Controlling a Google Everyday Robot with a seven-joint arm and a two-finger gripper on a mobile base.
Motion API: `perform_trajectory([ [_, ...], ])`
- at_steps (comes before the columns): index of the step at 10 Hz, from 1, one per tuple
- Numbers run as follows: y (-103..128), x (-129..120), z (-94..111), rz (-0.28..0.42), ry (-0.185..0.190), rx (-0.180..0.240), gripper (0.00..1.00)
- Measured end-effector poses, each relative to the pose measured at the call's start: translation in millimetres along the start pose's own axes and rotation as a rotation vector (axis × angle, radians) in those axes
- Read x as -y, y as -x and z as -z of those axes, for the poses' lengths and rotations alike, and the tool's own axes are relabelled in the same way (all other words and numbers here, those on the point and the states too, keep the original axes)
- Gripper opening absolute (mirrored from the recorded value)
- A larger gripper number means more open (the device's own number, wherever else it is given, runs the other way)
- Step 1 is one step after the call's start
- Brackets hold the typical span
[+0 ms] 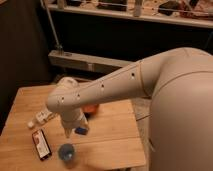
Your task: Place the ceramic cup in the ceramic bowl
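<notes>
**A:** What fills most of the view?

**B:** The robot's white arm [115, 82]. It comes in thick from the right and crosses toward the left over the table [115, 137]. It bends down at the wrist above the table's left half.

**A:** And the table itself?

**B:** Light wood, planked. It stands before a dark wall, with a grey metal rail [90, 62] behind its far edge.

**A:** Where is the ceramic bowl?

**B:** The ceramic bowl [91, 108], orange-red, sits near the middle of the table, toward the back. Only part of it shows beneath the arm, which covers the rest.

**A:** The tool?

**B:** The tool [68, 131] hangs from the bent wrist, pointing down, left of the bowl and nearer the front. It is partly spread. I cannot tell whether it touches anything.

**A:** And the ceramic cup?

**B:** The ceramic cup [66, 151], pale blue, stands upright on the table close to the front edge. It shows just below the tool's tip and is well apart from the bowl. It is not in the bowl.

**A:** Anything smaller?

**B:** A dark flat slab [41, 144] with red on it lies left of the cup. A small dark-blue thing [82, 131] shows just right of the tool. A white bottle lies near the left edge, behind the slab.
</notes>
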Motion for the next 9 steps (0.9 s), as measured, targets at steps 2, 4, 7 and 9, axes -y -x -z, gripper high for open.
perform_trajectory([
  [2,-7,-11,-14,0.026,0.007,-0.014,0.65],
  [4,-18,-21,-27,0.030,0.021,-0.031,0.65],
  [7,-30,-28,-45,0.018,0.031,-0.052,0.65],
  [9,-32,-30,-58,0.016,0.032,-0.064,0.65],
])
